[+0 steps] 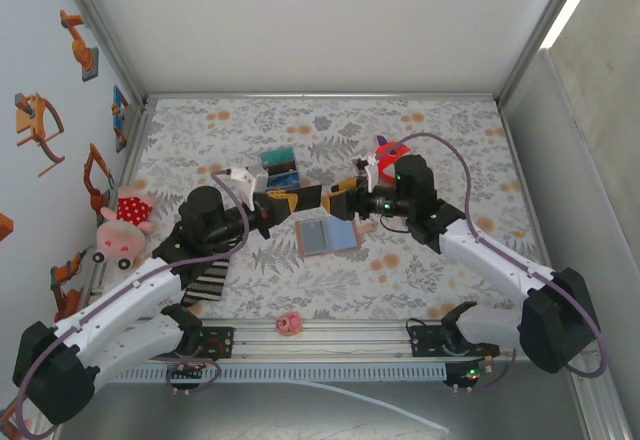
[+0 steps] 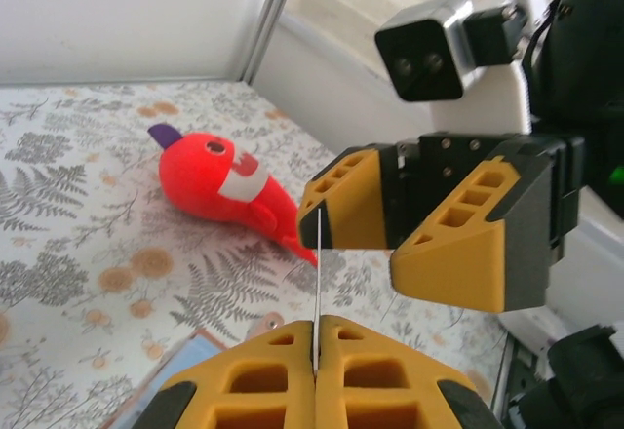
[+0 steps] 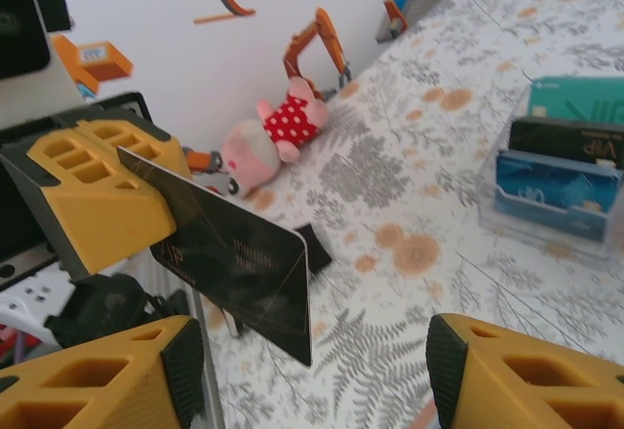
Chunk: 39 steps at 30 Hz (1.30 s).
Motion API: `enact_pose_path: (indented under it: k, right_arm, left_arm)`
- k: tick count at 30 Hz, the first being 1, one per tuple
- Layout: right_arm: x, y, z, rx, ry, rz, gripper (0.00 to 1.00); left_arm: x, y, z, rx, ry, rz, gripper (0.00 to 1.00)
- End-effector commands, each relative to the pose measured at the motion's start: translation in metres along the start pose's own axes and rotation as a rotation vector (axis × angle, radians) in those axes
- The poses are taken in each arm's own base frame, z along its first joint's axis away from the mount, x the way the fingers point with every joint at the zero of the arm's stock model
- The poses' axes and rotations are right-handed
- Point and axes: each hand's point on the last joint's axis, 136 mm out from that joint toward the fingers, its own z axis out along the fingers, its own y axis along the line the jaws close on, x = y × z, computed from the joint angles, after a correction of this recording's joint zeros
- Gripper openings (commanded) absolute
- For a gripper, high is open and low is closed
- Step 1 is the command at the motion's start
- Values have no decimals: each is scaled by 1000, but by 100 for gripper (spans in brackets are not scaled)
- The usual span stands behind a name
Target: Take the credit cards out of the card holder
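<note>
The card holder lies open on the floral mat, blue inner faces up, and its corner shows below the left fingers. High above the table my left gripper is shut on a black credit card, which appears edge-on as a thin line in the left wrist view. Facing it, my right gripper is open. Its yellow fingers stand either side of the card's free end without touching it, and the card reaches toward the gap of the right gripper.
A clear stand holding several cards sits behind the grippers. A red plush fish lies to the right and a pink pig plush at the left wall. A small pink toy rests on the front rail.
</note>
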Motion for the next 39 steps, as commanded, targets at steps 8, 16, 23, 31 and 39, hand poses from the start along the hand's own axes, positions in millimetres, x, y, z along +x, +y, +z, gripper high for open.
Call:
enact_pose_path:
  k: [8, 16, 23, 31, 39]
  right_arm:
    - [-28, 34, 7, -240, -84, -3, 47]
    - [-30, 50, 4, -319, -69, -21, 14]
    - [-15, 44, 2, -247, -1, -44, 2]
    - [-8, 44, -6, -180, 59, -99, 0]
    - [-4, 47, -2, -200, 98, -91, 0]
  left_arm:
    - [-23, -19, -5, 99, -110, -40, 1]
    - [-29, -16, -1, 95, -134, -32, 9]
    - [-24, -13, -3, 16, 17, 131, 44]
    - [-20, -22, -5, 39, 223, 367, 62]
    - [-9, -22, 16, 137, 394, 456, 58]
